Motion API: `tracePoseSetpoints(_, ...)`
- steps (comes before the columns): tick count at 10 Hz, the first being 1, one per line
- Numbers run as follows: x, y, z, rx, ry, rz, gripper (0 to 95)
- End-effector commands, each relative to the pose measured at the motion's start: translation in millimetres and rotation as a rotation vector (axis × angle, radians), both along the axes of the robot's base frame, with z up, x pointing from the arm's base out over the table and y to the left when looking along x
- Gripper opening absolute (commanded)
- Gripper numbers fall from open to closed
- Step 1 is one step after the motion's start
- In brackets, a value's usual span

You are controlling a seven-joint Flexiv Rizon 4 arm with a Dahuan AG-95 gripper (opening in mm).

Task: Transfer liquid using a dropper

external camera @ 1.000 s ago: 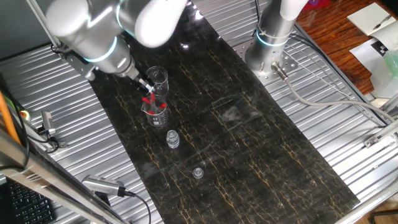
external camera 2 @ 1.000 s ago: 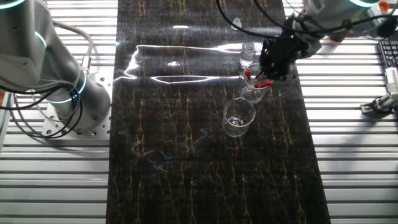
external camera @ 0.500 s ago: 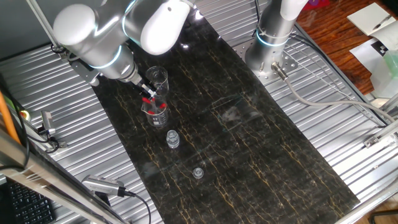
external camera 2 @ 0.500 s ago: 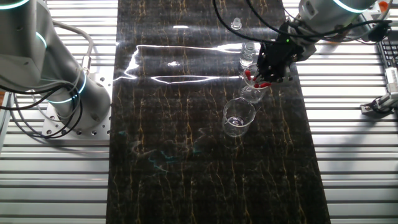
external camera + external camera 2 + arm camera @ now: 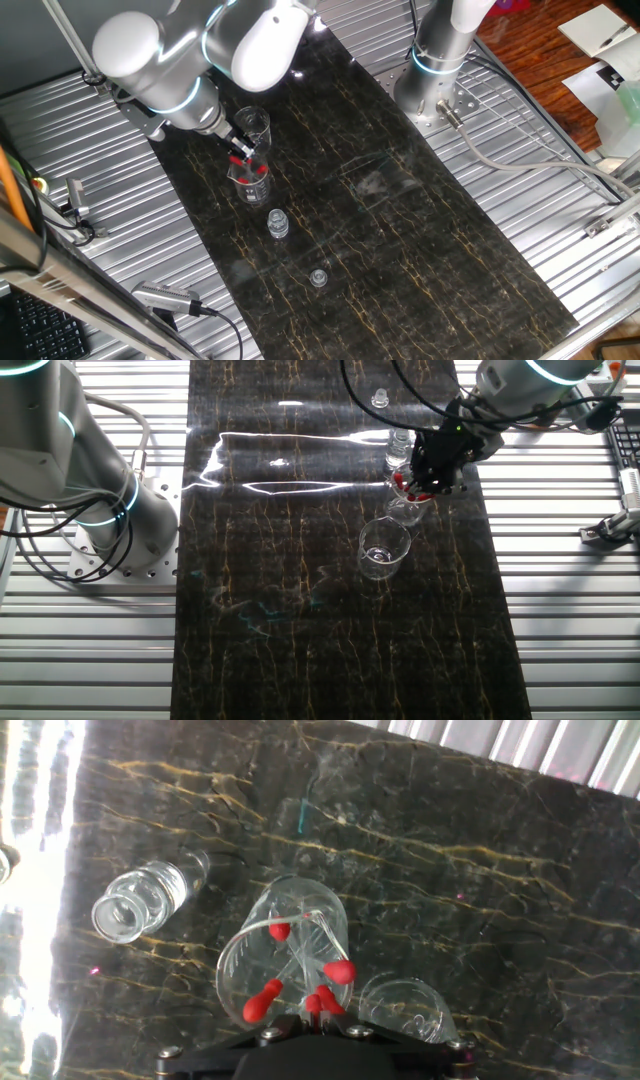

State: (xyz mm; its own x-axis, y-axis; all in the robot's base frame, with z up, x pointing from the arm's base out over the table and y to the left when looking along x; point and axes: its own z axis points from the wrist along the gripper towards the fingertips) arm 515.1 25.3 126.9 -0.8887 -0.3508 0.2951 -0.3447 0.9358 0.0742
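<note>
Hand (image 5: 239, 150) sits right over a beaker (image 5: 283, 956) holding several red-topped droppers (image 5: 262, 1003); fingers shut but hidden, so can't tell if empty or clamped on one. Second beaker (image 5: 383, 547) just beside, small vial (image 5: 137, 903) nearby on the table (image 5: 400, 250).

Arm (image 5: 170, 60): glossy white-grey rounded links, cyan ring lights at joints, black cable; black end effector (image 5: 440, 458).

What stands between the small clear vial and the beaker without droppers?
The beaker holding the red-topped droppers. The hand view shows it in line between the vial and the second beaker; both fixed views agree.
</note>
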Motion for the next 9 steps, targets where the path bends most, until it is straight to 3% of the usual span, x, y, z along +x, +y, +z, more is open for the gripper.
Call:
tracePoseSetpoints(1, 0.7, 0.1, -0.1, 0.003, 0.002, 0.006, 19.0)
tracePoseSetpoints(9, 1.1, 4.1, 6.4, 0.005, 0.005, 0.011, 19.0)
